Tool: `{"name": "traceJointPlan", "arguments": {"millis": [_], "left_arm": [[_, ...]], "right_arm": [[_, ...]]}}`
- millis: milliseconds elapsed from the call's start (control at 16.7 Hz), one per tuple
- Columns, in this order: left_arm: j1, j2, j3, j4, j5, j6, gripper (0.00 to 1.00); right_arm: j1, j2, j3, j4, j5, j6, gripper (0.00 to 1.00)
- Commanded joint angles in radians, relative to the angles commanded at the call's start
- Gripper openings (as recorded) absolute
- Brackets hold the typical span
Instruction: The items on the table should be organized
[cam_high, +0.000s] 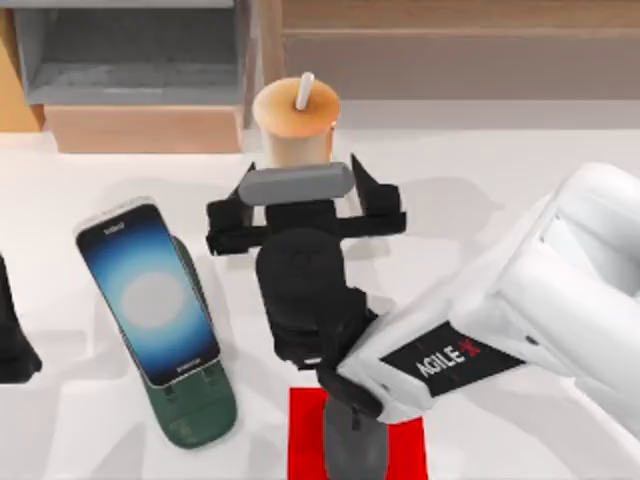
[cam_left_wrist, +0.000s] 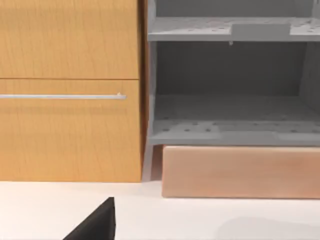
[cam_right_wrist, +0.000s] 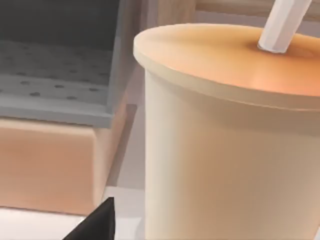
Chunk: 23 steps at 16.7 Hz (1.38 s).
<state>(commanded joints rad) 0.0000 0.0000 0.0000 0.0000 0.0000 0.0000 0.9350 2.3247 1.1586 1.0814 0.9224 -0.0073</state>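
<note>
The tall tan bubble-tea cup (cam_high: 296, 125) with its white straw (cam_high: 303, 90) stands upright at the back of the wide white tabletop (cam_high: 480, 190), just in front of the wood-and-grey shelf unit (cam_high: 130, 60). The right gripper (cam_high: 300, 205) sits directly before the cup, black fingers spread wide apart and grasping nothing. In the right wrist view the cup (cam_right_wrist: 230, 140) looms close. A black smartphone with a glowing blue-white screen (cam_high: 148, 290) leans on a dark green phone stand (cam_high: 195, 405) at the table's left. A small dark grey computer mouse (cam_high: 355, 445) lies on a red square mat (cam_high: 305, 440) beneath the right arm. The left arm (cam_high: 15, 340) is parked at the left edge.
</note>
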Motion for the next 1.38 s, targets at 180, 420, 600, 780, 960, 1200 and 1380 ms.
{"name": "traceJointPlan", "arguments": {"millis": [180,420,600,780,960,1200,1380], "left_arm": [[0.0,0.0,0.0,0.0,0.0,0.0,1.0],[0.0,0.0,0.0,0.0,0.0,0.0,1.0],[0.0,0.0,0.0,0.0,0.0,0.0,1.0],[0.0,0.0,0.0,0.0,0.0,0.0,1.0],[0.0,0.0,0.0,0.0,0.0,0.0,1.0],[0.0,0.0,0.0,0.0,0.0,0.0,1.0],[0.0,0.0,0.0,0.0,0.0,0.0,1.0]], "right_arm": [[-0.011,0.071,0.088,0.038,0.036,0.014,1.0],[-0.014,0.083,0.106,0.045,0.042,0.017,1.0],[-0.01,0.079,0.103,0.043,0.04,0.017,1.0],[-0.031,0.095,0.137,0.027,0.026,0.017,1.0],[-0.062,0.123,0.194,-0.001,-0.005,0.015,1.0],[-0.068,0.127,0.204,-0.007,-0.011,0.015,1.0],[-0.068,0.127,0.204,-0.007,-0.011,0.015,0.77]]}}
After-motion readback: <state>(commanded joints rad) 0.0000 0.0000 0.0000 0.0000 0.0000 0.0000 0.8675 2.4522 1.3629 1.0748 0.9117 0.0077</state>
